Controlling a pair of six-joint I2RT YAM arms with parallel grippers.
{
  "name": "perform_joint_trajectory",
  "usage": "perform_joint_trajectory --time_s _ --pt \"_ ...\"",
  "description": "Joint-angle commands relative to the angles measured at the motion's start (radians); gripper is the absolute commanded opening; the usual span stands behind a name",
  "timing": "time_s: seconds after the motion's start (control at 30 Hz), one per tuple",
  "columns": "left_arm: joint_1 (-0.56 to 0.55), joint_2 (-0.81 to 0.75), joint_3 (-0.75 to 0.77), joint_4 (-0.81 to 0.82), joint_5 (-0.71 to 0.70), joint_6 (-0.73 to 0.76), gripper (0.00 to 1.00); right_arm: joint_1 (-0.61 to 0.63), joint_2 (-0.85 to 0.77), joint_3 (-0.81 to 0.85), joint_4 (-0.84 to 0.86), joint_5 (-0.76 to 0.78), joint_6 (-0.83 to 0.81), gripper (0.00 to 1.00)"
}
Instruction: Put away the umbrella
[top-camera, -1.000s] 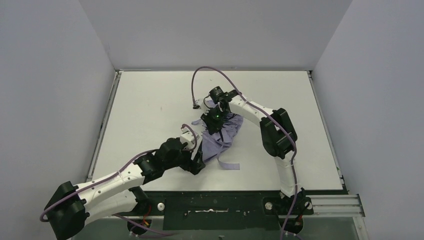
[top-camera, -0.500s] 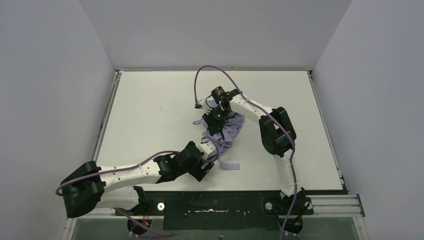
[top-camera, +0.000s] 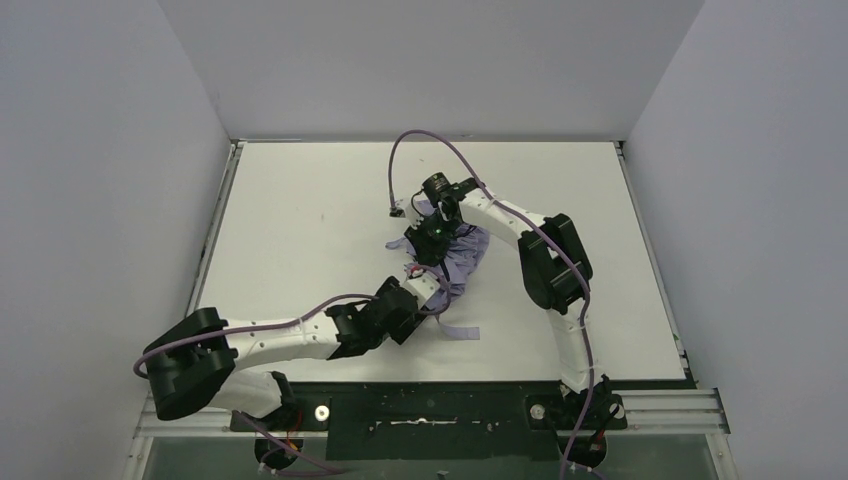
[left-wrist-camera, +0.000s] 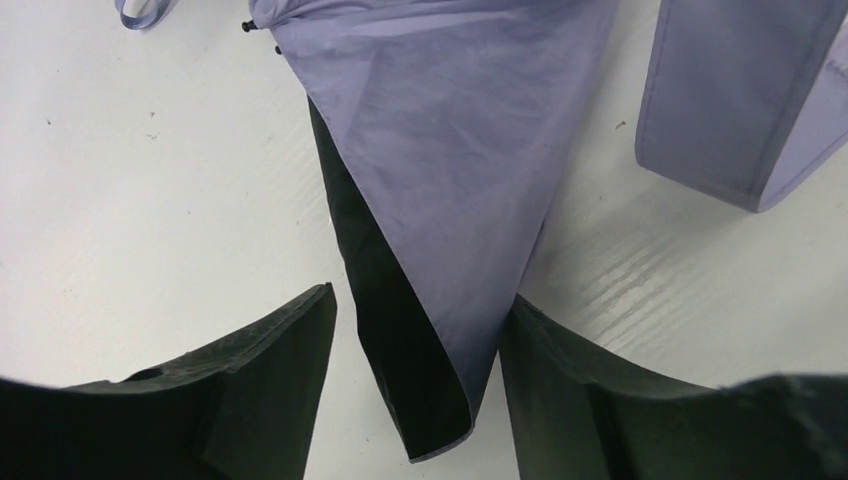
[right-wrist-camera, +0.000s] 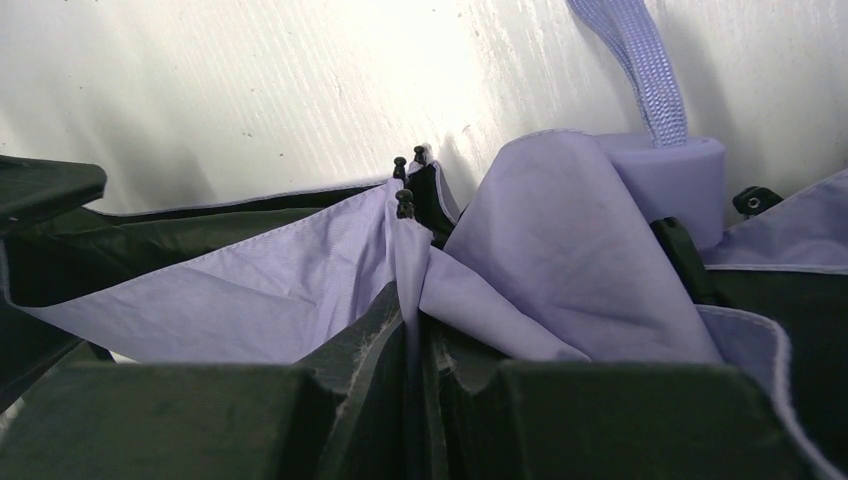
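Crumpled pale lavender folding umbrella (top-camera: 455, 262), middle of the white table (top-camera: 300, 200)
So the right gripper (right-wrist-camera: 415, 330) is pinching its fabric, left gripper (left-wrist-camera: 418, 300) gaping wide around a flap.

No text, label, brand, number or sign can be read in any of the views. The umbrella (left-wrist-camera: 450, 150) shows only plain lavender fabric with a black lining.
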Motion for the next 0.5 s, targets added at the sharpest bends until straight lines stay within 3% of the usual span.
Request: perform_joint_trajectory --time_s 0.0,0.13,0.27,0.47 --pt "-0.002 0.025 0.04 0.054 -0.021 0.004 0.53 -0.011 0.009 0.034 -0.012 -0.017 0.002 0.09" --pt "-0.001 0.04 0.038 0.047 -0.011 -0.011 0.46 -0.014 0.007 0.037 -0.006 -0.015 0.007 0.09" --pt "-0.001 0.032 0.033 0.045 0.024 -0.039 0.22 -0.016 0.005 0.04 -0.006 -0.008 0.014 0.09" --pt "0.028 -0.025 0.033 0.053 0.167 -0.077 0.06 -0.018 0.002 0.04 -0.004 -0.002 0.022 0.09"
